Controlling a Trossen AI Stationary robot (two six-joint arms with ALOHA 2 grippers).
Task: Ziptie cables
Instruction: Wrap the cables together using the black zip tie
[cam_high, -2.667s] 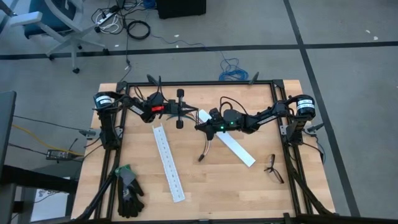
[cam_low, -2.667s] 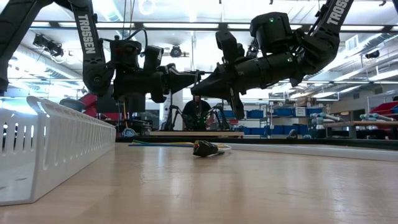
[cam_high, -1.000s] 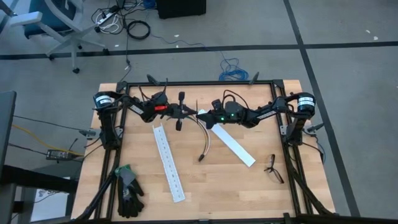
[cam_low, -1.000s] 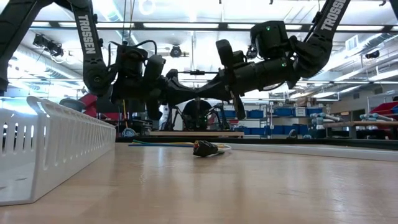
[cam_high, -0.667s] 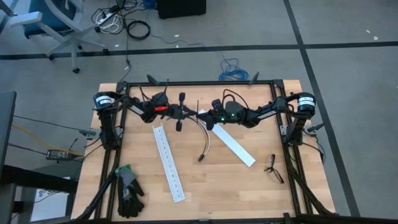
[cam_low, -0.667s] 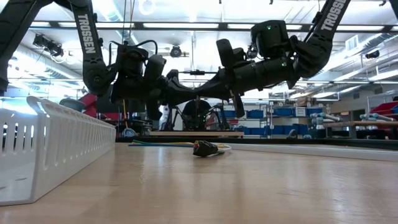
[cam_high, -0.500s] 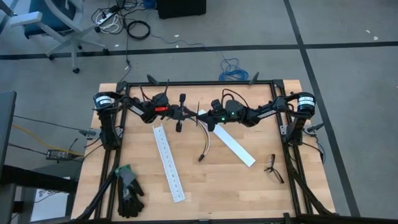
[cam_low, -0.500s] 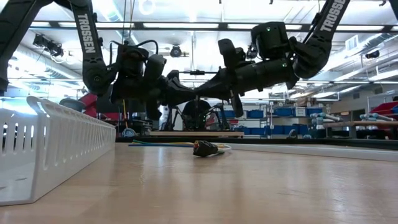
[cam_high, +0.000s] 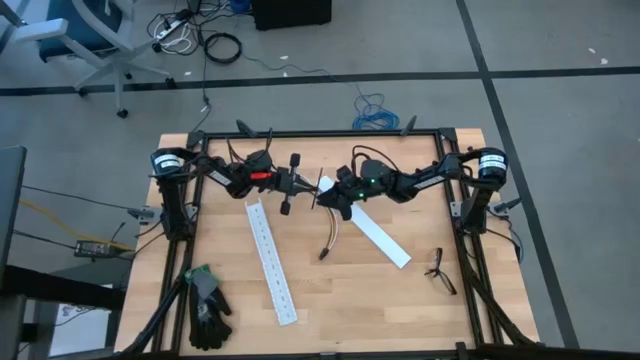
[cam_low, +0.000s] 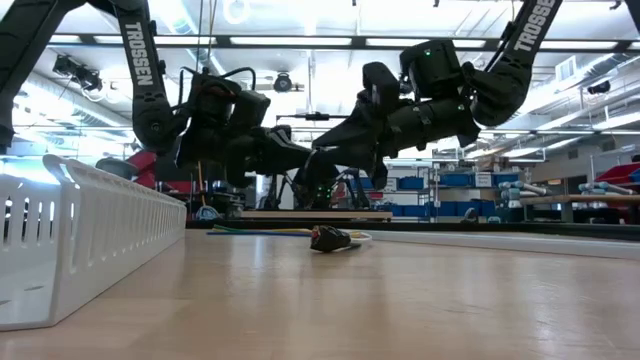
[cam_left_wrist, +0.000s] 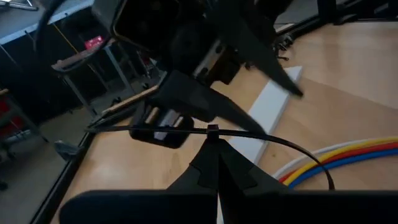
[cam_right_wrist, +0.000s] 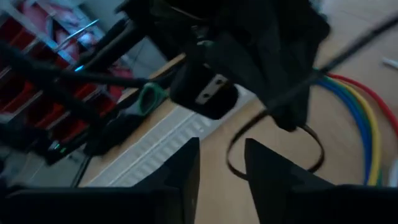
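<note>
The cables (cam_high: 330, 232) lie in a curve on the table's middle, one dark end plug (cam_low: 330, 238) facing the low camera; their coloured wires (cam_left_wrist: 348, 158) show in both wrist views. The ziptie (cam_left_wrist: 155, 129), a thin black strip, hangs above them, and its far part curls into a loop (cam_right_wrist: 273, 149). My left gripper (cam_high: 305, 186) is shut on it. My right gripper (cam_high: 325, 195) faces the left one closely and stands open (cam_right_wrist: 221, 168), the loop just beyond its fingers. Whether the loop goes around the cables I cannot tell. My left gripper pinches the ziptie at a small thick spot (cam_left_wrist: 211, 129) partway along the strip, between its two fingertips (cam_left_wrist: 214, 155). The fingers come level from the table's left and lie across the strip. The strip is lifted clear of the table and bends down past the hold.
Two white strips, one slotted and one plain, lie on either side of the cables; one fills the low view's left (cam_low: 90, 240). A black and green glove (cam_high: 205, 300) lies near left, spectacles (cam_high: 438, 270) near right. A dark frame (cam_high: 330, 133) borders the table.
My right gripper has rolled its wrist and opened, letting go of the ziptie, while staying close to the left gripper. My left gripper has rolled a little and keeps the ziptie. The cables have stayed where they were.
</note>
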